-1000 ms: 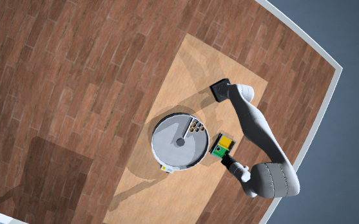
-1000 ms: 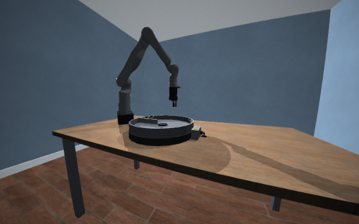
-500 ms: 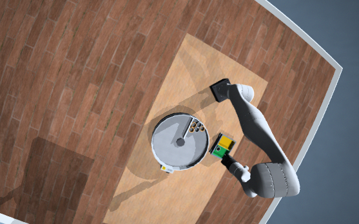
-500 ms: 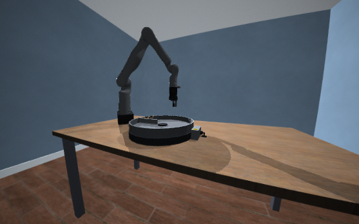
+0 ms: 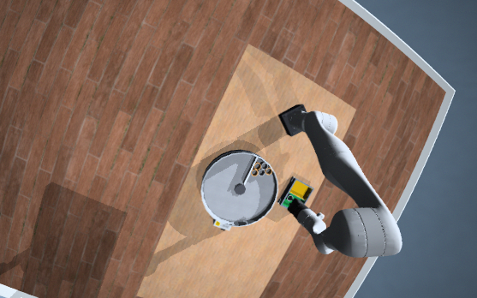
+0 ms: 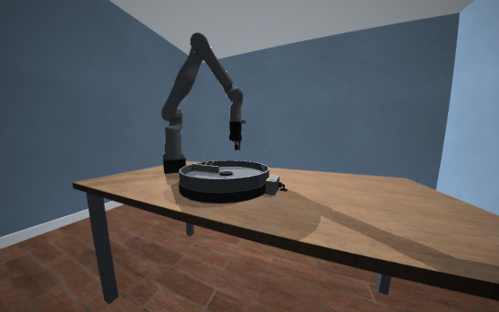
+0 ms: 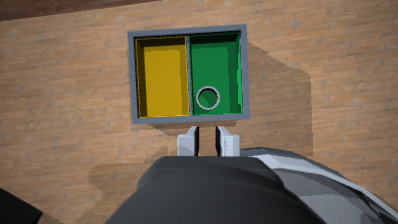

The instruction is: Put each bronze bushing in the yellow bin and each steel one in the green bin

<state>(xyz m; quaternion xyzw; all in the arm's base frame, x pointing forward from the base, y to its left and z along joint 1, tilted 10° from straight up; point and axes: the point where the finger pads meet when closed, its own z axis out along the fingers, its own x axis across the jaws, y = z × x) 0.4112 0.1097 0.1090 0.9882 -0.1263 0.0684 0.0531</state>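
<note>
A steel bushing (image 7: 198, 98) (image 5: 289, 198) stands in the green bin (image 7: 215, 60) (image 5: 284, 202), near its lower left corner in the wrist view. The yellow bin (image 7: 165, 75) (image 5: 301, 188) beside it is empty. My gripper (image 7: 207, 137) (image 6: 237, 146) is partly open with nothing between its fingers. It hangs above the table, just outside the green bin's near wall in the wrist view. On the turntable (image 5: 223, 203) (image 6: 223, 184), several bronze bushings (image 5: 254, 175) and steel bushings (image 5: 261, 175) stand close together beside the divider wall; their exact number is hard to tell.
The turntable's raised rim and its straight divider (image 5: 249, 170) stand up beside the bushings. A small box with a yellow mark (image 5: 222, 224) (image 6: 272, 185) is fixed to the turntable's outer side. The arm's black base (image 5: 292, 120) (image 6: 174, 164) stands on the same table.
</note>
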